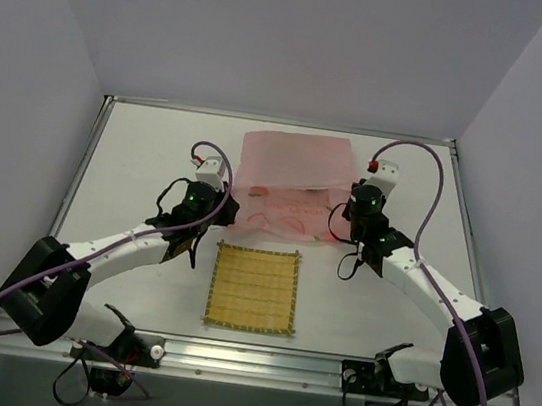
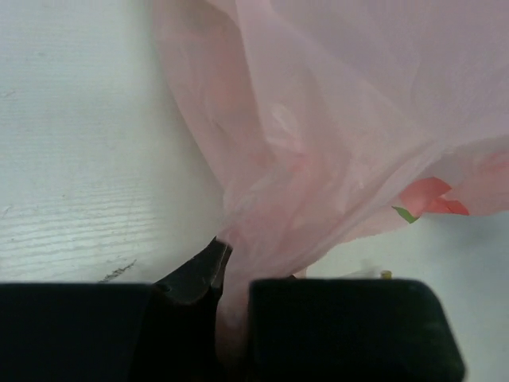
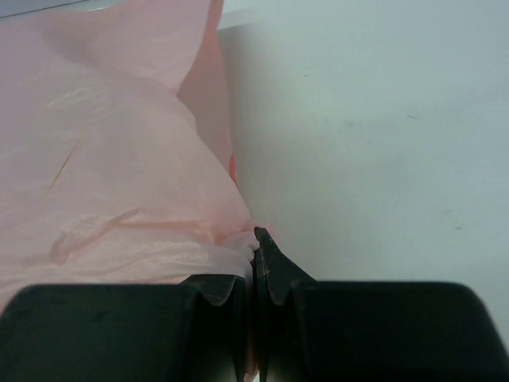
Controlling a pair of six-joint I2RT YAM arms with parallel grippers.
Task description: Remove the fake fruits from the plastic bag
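Left gripper [image 1: 219,188], top view: set at the left edge of the plastic bag [image 1: 291,170], while the right gripper [image 1: 346,214] is set at its right edge. The bag is held up over the far middle of the table [image 1: 135,164], between both grippers and just beyond the bamboo mat [image 1: 253,287]. It is thin, translucent pink film; the near part is paler, with red prints.

Left wrist view: the left gripper [image 2: 235,274] is pressed together on a gathered fold of the bag [image 2: 334,119]. The film fans upward from the pinch in soft creases. A red fruit print [image 2: 429,197] with a green leaf shows at the right.

Right wrist view: the right gripper [image 3: 256,263] has its fingers closed on the bag's edge [image 3: 103,159]. The film spreads to the left, crinkled and cloudy. What the bag contains cannot be told.
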